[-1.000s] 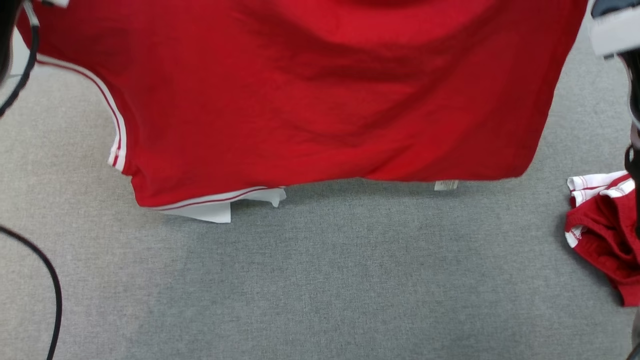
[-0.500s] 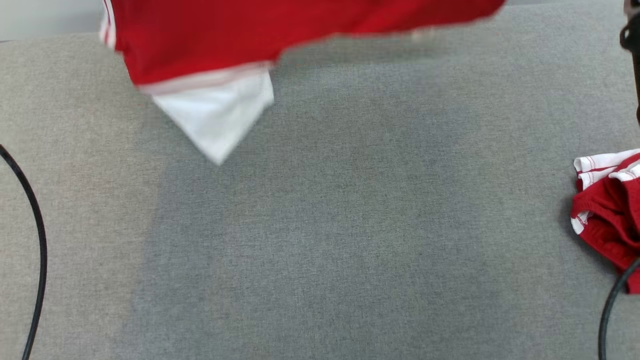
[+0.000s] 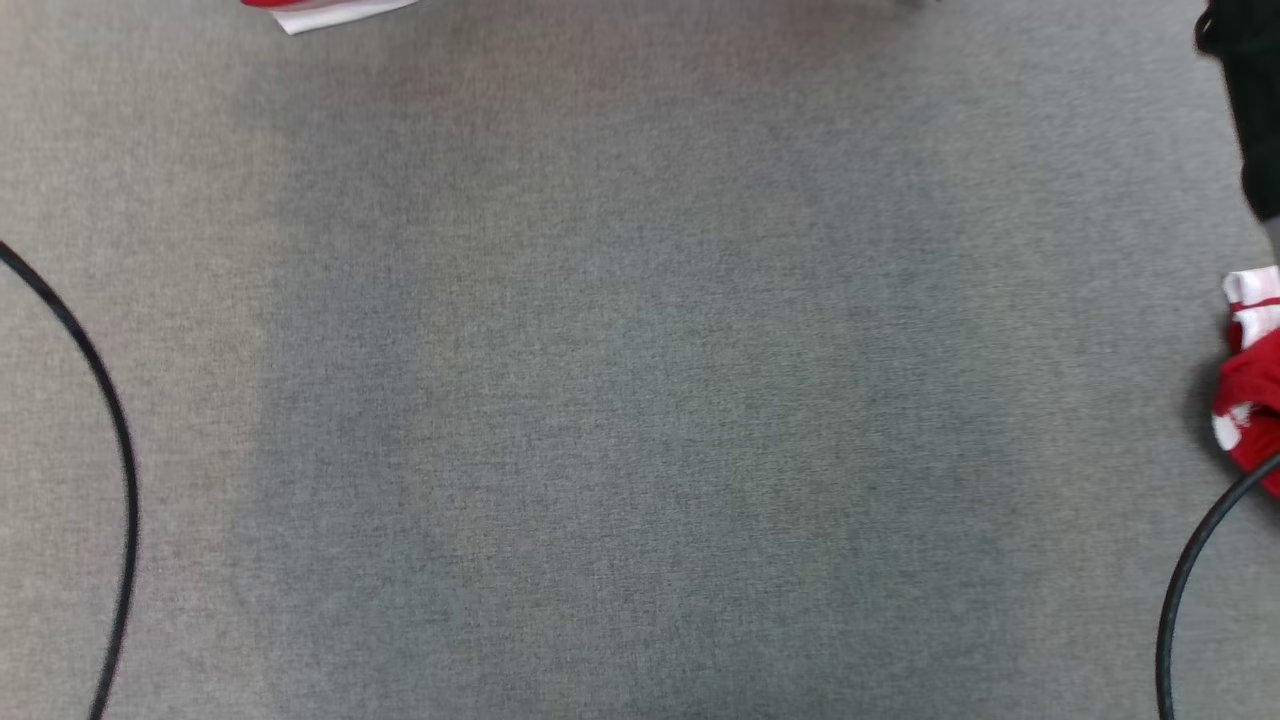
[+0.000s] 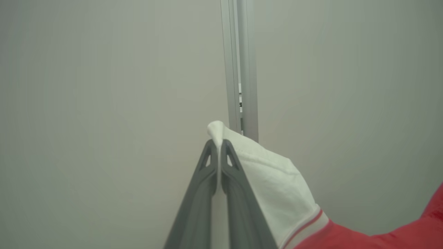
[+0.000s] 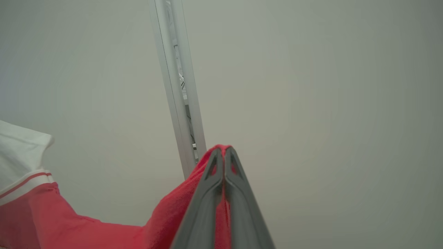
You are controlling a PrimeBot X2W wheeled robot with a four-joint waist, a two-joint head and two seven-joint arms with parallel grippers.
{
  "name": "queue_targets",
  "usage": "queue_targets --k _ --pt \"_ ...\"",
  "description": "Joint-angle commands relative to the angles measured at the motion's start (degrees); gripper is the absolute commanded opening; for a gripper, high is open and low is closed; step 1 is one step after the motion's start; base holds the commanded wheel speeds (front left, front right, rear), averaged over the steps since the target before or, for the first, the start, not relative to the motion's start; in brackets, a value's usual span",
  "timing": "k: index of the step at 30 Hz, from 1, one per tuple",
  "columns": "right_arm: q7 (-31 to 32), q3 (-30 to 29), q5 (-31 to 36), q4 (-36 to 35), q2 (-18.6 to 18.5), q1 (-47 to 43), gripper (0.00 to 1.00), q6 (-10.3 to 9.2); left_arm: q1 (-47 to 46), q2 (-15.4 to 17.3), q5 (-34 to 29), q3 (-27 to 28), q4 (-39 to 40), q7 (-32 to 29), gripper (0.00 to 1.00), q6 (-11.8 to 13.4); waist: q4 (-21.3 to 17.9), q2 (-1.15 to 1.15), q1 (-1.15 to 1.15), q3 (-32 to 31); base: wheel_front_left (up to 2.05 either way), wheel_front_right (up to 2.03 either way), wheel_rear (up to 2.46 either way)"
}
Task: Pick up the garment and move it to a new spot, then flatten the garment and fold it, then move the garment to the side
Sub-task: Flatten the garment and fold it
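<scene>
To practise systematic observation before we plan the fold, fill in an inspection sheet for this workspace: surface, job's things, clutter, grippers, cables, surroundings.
surface: grey fabric-covered surface, darker patch mid-view.
job's things: red garment with white trim, strung between both grippers.
clutter: second red-and-white garment bunched at right edge.
grippers: left gripper shut on garment's white corner; right gripper shut on its red edge.
cables: black cable at left; second black cable lower right.
surroundings: pale wall, metal post.

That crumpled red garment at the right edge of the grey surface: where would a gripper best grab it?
Probably the white striped edge at the far end of the crumpled garment, pinched from above: a thin free fold, while the red part is bunched and partly out of frame.
</scene>
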State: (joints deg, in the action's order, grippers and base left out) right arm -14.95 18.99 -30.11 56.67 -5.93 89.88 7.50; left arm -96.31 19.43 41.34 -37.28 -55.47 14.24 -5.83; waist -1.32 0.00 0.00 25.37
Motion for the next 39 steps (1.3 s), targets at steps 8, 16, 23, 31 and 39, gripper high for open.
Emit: queue_targets --k 8,16,23,31,39 --pt "-0.33 4.85 -7.76 -8.92 -4.17 -13.91 0.0 -0.02 16.4 0.47 2.78 7.01 10.43 0.9 0.0 0.17 2.54 0.0 0.0 2.35 0.0 0.0 0.0" --pt "-0.29 3.24 -14.45 -22.02 -9.52 -39.34 0.0 -0.02 48.61 1.85 -2.84 13.95 37.25 0.82 0.0 6.1 4.56 0.0 0.0 -4.14 0.0 0.0 0.0" --pt "-0.29 1.6 -17.33 -28.88 -9.33 -58.18 0.0 -0.02 70.7 5.13 -3.44 13.09 51.93 -0.17 0.0 11.07 3.78 0.0 0.0 -8.38 0.0 0.0 0.0" --pt "2.27 -0.96 -14.27 -36.28 -8.17 -73.58 0.0 -0.01 89.75 10.35 2.12 13.45 63.93 -8.83 0.0 17.17 2.05 0.0 0.0 -11.99 0.0 0.0 0.0" --pt "10.12 -10.02 -9.37 -45.95 -6.68 -88.64 0.0 -0.02 102.94 14.88 8.07 15.08 75.46 -16.35 0.0 22.38 3.91 0.0 0.0 -14.16 0.0 0.0 0.0"
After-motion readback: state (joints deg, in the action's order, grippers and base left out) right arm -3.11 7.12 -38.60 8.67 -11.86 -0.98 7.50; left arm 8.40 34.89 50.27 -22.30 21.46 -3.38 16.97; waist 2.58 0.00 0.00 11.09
